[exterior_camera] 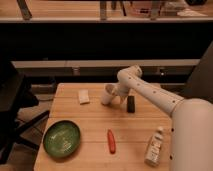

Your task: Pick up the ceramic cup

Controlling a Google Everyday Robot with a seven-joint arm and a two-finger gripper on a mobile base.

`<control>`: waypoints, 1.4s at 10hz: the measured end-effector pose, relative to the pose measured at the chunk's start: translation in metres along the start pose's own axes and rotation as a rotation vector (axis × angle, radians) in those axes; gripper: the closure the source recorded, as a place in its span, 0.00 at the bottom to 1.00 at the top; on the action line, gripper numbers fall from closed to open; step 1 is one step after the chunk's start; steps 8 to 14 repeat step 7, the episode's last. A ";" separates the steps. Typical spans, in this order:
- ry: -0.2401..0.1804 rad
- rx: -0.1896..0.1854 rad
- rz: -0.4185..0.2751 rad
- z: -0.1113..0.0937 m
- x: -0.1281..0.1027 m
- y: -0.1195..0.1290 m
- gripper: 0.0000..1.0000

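Observation:
The ceramic cup (106, 95) is small and white and sits at the back middle of the wooden table (95, 125), tilted with its rim toward the arm. My gripper (116, 92) reaches down from the white arm (150, 95) on the right and is at the cup's rim, half open and closing. The cup's base is at or just above the tabletop.
A flat white sponge (83, 96) lies left of the cup. A small dark object (131, 104) stands just right of the gripper. A green bowl (61, 138), a red stick-shaped item (111, 140) and a clear plastic bottle (154, 146) are nearer the front.

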 end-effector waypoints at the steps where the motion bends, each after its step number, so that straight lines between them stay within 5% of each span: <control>1: 0.001 0.001 -0.001 0.000 0.001 0.001 0.48; 3: 0.006 0.002 -0.008 -0.004 0.004 0.003 0.62; 7: 0.023 -0.002 -0.021 -0.047 0.012 -0.001 0.99; 14: 0.023 -0.002 -0.021 -0.047 0.012 -0.001 0.99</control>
